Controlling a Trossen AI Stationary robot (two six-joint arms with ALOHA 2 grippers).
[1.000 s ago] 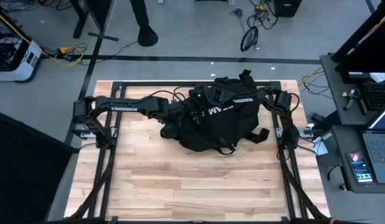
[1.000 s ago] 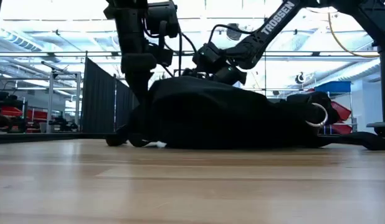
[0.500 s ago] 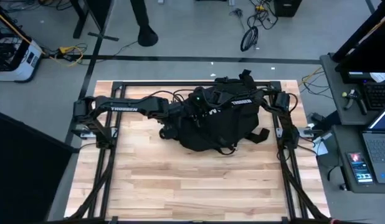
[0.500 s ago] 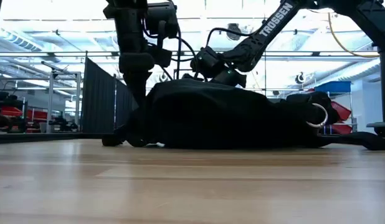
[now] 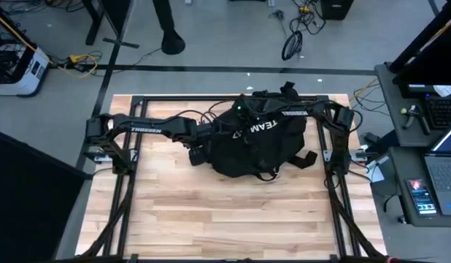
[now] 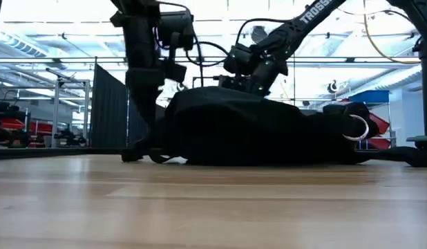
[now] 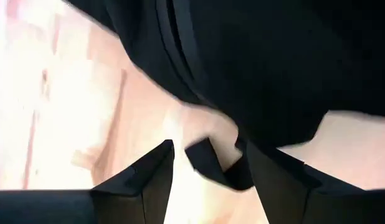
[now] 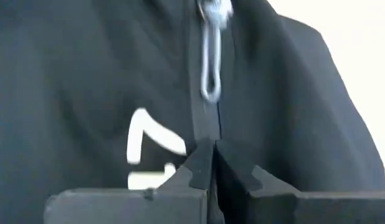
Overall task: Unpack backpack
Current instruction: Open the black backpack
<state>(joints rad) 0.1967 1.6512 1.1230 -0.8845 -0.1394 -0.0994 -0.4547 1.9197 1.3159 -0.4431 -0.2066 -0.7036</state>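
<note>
The black backpack (image 5: 262, 150) lies on its side at the table's far middle, white "TEAM" lettering (image 5: 263, 126) facing up. My right gripper (image 5: 242, 111) is on its top near the far left corner, shut over the zipper line, with a silvery zipper ring (image 8: 209, 68) just ahead of it. My left gripper (image 5: 203, 146) is low at the backpack's left side (image 6: 165, 131), open. A black strap end (image 7: 211, 165) lies between its fingers. My right gripper pinches a narrow dark strip (image 8: 206, 121) on the backpack's zipper line, just short of the silvery ring, at its fingertips. It slants down from the table's right. The backpack stays on the table. My left gripper: I cannot tell whether its fingers (image 7: 267, 171) touch the fabric.
Black frame rails (image 5: 123, 190) run along the table's left, right and far sides. Bare wood (image 5: 225, 219) fills the near half. A strap with a ring (image 6: 356, 128) sticks out at the backpack's right end. A desk with a laptop (image 5: 437, 168) stands beyond the right edge.
My right gripper, still shut, has moved along the backpack's top toward the table's right and far edges and risen slightly. Its arm has swung off the lettering, so "TEAM" now shows. The backpack has stayed in place.
</note>
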